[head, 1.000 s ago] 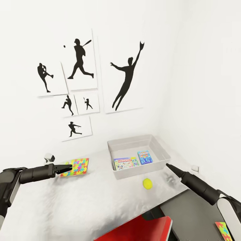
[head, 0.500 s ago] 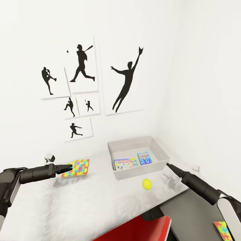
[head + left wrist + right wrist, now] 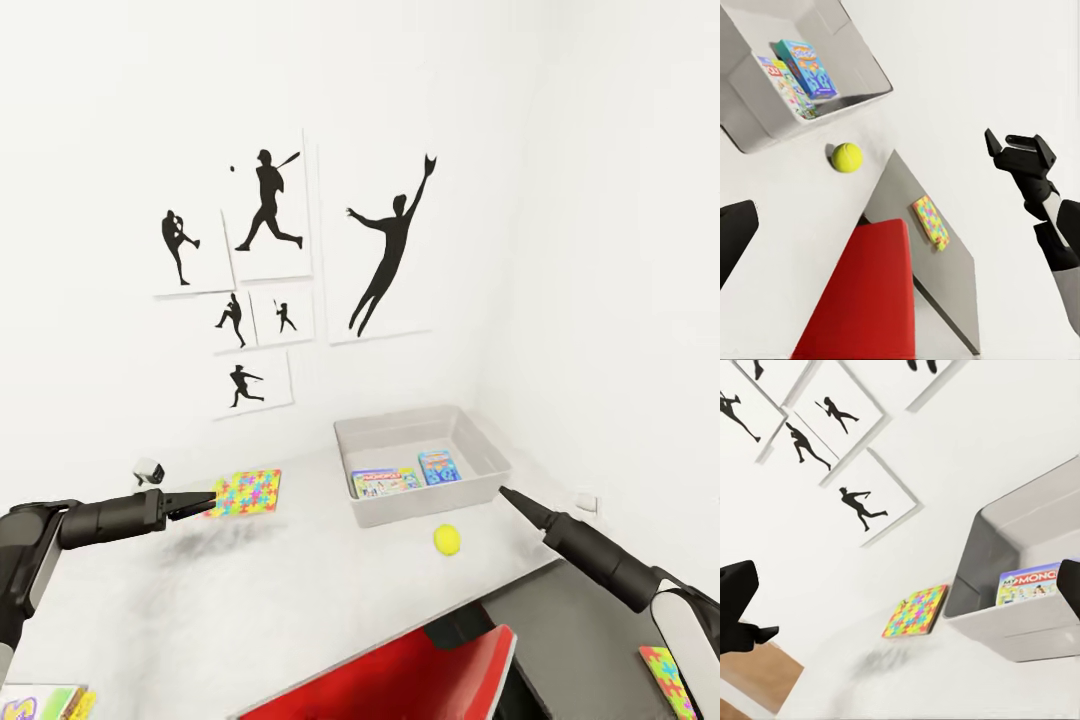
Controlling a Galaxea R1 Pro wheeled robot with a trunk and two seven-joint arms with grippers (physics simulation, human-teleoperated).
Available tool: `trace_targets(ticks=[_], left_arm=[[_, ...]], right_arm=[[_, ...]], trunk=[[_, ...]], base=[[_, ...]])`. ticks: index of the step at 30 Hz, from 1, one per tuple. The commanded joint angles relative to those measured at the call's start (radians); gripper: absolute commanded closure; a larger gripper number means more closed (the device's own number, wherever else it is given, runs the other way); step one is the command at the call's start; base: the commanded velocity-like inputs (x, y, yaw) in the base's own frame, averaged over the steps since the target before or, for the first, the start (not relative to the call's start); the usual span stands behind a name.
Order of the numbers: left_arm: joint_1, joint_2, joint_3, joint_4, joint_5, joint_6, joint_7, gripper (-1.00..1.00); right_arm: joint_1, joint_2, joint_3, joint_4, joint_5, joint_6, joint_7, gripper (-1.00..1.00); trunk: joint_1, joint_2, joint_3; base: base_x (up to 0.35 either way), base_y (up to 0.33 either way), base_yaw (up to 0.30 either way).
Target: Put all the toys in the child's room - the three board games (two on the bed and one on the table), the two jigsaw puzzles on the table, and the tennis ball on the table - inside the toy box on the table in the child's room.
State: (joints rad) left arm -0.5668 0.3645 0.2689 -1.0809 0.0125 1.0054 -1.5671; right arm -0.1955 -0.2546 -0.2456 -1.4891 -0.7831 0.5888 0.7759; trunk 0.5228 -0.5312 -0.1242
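Hovering narrow-jawed, left end effector (image 3: 205,498) nears jigsaw puzzle (image 3: 246,492); right's state unclear

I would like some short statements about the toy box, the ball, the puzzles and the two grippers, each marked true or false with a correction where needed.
1. Two board games lie inside the toy box. True.
2. The tennis ball is in the toy box. False: it lies on the table, in front of the box.
3. A jigsaw puzzle lies on the table to the left of the box. True.
4. The left gripper holds the tennis ball. False: it holds nothing and is next to the puzzle.
5. The right gripper is inside the toy box. False: it is just outside the box's right corner.
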Motion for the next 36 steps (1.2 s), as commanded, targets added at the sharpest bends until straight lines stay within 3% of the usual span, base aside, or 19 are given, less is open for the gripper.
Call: trace_targets(ticks=[1, 11, 36], left_arm=[[-0.001, 0.0, 0.0, 0.0, 0.0, 0.011, -0.004, -1.0], [-0.001, 0.002, 0.0, -0.001, 0.0, 0.011, -0.004, -1.0], [-0.001, 0.006, 0.004, 0.002, 0.0, 0.011, -0.004, -1.0]], right_arm=[[-0.001, 0.0, -0.001, 0.0, -0.006, 0.007, 0.0, -1.0], [-0.001, 0.0, 0.002, -0.006, -0.004, 0.006, -0.009, -1.0], [-0.001, 0.001, 0.008, -0.005, -0.002, 0.006, -0.026, -1.0]], trunk=[[0.0, -0.002, -0.001], [0.0, -0.002, 0.0], [0.0, -0.002, 0.0]], base=[[-0.243, 0.142, 0.037], [-0.256, 0.161, 0.08], [-0.233, 0.158, 0.282]])
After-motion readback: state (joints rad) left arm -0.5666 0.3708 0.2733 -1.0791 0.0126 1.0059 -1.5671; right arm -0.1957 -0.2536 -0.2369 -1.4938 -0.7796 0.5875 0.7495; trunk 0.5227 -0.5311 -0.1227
